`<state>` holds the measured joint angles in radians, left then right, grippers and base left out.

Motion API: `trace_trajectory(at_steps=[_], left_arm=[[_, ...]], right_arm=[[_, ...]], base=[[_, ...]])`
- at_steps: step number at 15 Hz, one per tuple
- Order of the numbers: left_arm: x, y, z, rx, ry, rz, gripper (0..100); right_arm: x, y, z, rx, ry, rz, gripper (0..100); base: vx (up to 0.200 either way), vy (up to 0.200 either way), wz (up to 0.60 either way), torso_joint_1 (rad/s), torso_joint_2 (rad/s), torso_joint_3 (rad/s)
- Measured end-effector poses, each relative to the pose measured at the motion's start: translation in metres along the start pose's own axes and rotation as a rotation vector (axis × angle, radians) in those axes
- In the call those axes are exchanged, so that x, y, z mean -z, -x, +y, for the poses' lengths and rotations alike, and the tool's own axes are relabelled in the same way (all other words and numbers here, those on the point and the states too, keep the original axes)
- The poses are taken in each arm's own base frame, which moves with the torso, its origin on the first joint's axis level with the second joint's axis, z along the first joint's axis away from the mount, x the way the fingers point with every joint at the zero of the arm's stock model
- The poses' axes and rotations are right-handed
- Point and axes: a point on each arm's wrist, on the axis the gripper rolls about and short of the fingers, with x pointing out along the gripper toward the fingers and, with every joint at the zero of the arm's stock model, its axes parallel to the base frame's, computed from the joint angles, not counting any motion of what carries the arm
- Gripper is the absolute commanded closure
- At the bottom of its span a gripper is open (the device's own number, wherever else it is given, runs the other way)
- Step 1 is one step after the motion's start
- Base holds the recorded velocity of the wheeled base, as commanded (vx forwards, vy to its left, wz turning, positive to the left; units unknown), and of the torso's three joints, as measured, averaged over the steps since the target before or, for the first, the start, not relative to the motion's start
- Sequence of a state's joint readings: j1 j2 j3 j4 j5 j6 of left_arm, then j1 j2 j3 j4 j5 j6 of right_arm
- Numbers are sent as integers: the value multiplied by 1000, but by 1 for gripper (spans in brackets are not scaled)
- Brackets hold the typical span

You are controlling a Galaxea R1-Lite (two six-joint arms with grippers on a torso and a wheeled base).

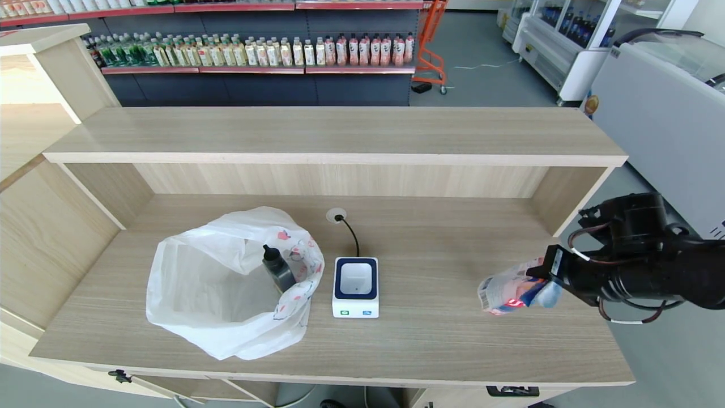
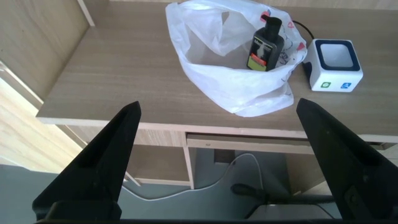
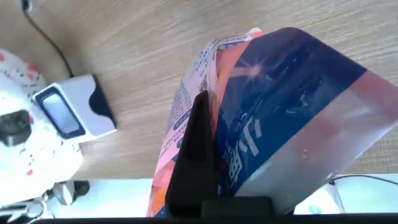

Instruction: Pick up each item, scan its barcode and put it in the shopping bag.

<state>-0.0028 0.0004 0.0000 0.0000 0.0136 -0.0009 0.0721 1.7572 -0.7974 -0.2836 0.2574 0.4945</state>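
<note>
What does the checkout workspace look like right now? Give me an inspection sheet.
Surface: light wooden counter, with a raised back ledge.
Job's things: white plastic shopping bag open, black bottle inside it; white-and-blue square scanner beside the bag; blue-and-orange snack pouch held over the counter's right part.
Clutter: nothing seen.
Tools: right tool shut on the pouch; left tool open, off the counter's front edge.
Cables: black cable from the scanner to a round hole in the counter.
Surroundings: shelves of drink bottles, white chest freezer, orange metal frame.

A blue-and-orange pouch (image 1: pixel 510 292) hangs right of the scanner (image 1: pixel 355 286); a dark bottle (image 1: pixel 277 269) stands in the white shopping bag (image 1: pixel 192 283).
</note>
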Motion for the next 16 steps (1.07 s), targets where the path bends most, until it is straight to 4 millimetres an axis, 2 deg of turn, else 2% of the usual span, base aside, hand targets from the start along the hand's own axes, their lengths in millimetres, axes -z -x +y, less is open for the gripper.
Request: trace_trajectory(at_steps=[3,5,7,9,16], left_arm=[[0,0,0,0,0,0,0],[0,0,0,0,0,0,0],[0,0,0,1,0,0,0],[0,0,0,0,0,0,0],[0,0,0,1,0,0,0]], right_arm=[[3,42,15,-380,306,-1,100],[-1,63,26,-646,472,-53,100],[-3,76,36,-800,614,-118,100],[3,81,46,-844,615,-101,100],[22,104,79,-974,433,55,100]], base=[[0,0,0,0,0,0],[0,0,0,0,0,0],[0,0,0,0,0,0],[0,0,0,0,0,0],[0,0,0,0,0,0]])
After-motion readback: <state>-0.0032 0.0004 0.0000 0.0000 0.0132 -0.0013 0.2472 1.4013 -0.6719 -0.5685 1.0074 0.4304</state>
